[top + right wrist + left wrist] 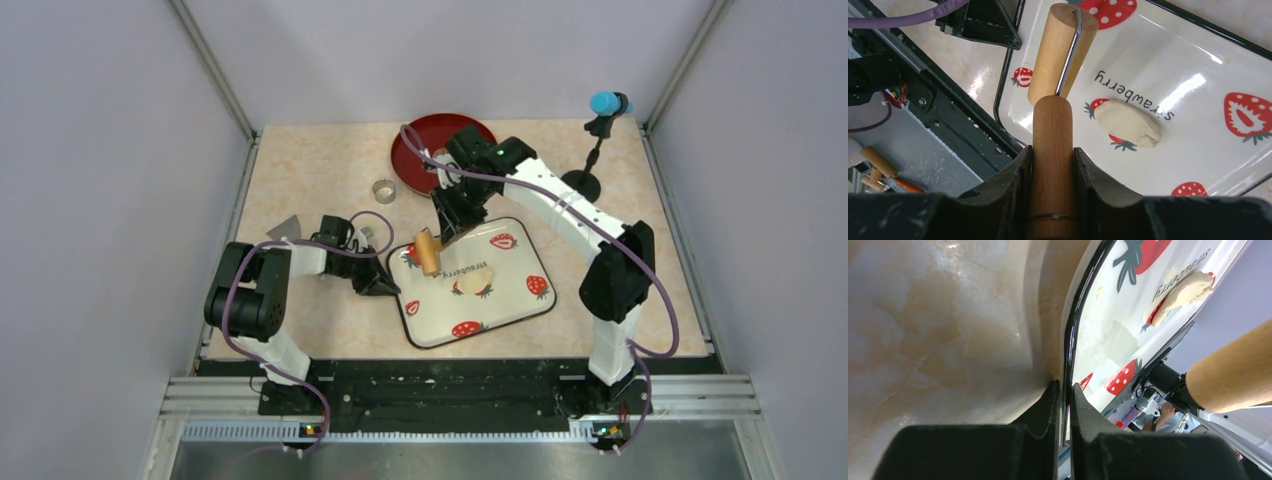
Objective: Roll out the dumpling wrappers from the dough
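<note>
The dough [470, 283] [1128, 122] [1183, 292] is a small pale lump lying on the white strawberry tray [512, 272] [1188, 65] [1098, 325], beside the printed word. My right gripper [448, 226] [1053, 155] is shut on the handle of the tan wooden roller [428, 252] [1052, 125], whose drum hangs over the tray's left end, apart from the dough. At the tray's left edge, my left gripper [385, 285] [1064, 390] is shut on the thin black rim. No dumpling wrappers show in any view.
A red plate [430, 150] sits at the back behind the right arm. A small metal ring [383, 189] stands to its left, and a grey scraper [290, 228] lies near the left arm. A black stand with a blue top [604, 102] is at the back right.
</note>
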Controlling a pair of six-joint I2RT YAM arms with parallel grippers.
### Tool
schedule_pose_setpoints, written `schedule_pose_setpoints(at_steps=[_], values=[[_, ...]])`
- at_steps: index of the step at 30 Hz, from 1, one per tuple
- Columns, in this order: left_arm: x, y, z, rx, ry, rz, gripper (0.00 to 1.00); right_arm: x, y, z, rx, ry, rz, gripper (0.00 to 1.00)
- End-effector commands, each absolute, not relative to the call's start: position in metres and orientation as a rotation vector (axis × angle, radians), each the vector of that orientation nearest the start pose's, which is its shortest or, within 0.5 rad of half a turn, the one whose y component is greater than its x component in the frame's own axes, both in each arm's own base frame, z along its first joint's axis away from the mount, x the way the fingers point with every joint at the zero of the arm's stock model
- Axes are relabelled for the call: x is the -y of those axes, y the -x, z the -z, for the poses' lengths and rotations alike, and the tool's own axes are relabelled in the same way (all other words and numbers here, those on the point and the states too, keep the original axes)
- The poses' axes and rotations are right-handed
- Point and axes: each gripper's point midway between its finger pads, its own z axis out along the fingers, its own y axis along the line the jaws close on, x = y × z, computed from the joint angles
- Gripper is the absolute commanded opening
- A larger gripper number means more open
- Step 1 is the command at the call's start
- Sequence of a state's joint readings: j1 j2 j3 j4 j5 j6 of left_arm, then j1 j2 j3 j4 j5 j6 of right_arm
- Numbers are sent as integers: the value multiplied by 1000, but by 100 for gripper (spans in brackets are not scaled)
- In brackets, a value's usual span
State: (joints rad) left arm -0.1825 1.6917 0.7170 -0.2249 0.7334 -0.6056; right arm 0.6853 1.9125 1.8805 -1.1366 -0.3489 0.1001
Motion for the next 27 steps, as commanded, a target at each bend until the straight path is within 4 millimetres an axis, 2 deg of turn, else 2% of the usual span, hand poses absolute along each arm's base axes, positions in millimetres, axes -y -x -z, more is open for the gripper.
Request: schedule_pose_setpoints(at_steps=[1,7,10,16,19,27], values=[[165,-240,12,-2885,421,1009,0,-283,-289,-215,-2621,830,-645,0],[161,-245,10,-2894,404,955,0,-224,-302,-198,-2712,709,-458,0],[152,-250,10,-2924,369,870,0,-207,-303,-194,-2728,671,-403,0],[135,-260,7,-2974,275,710,0,-207,-295,-188,-2761,678,-432,0],[127,-262,5,-2966,306,714,0,-211,-292,-186,-2762,693,-462,0],[117,-264,4,-2954,347,726,0,-239,-277,-185,-2762,782,-514,0]])
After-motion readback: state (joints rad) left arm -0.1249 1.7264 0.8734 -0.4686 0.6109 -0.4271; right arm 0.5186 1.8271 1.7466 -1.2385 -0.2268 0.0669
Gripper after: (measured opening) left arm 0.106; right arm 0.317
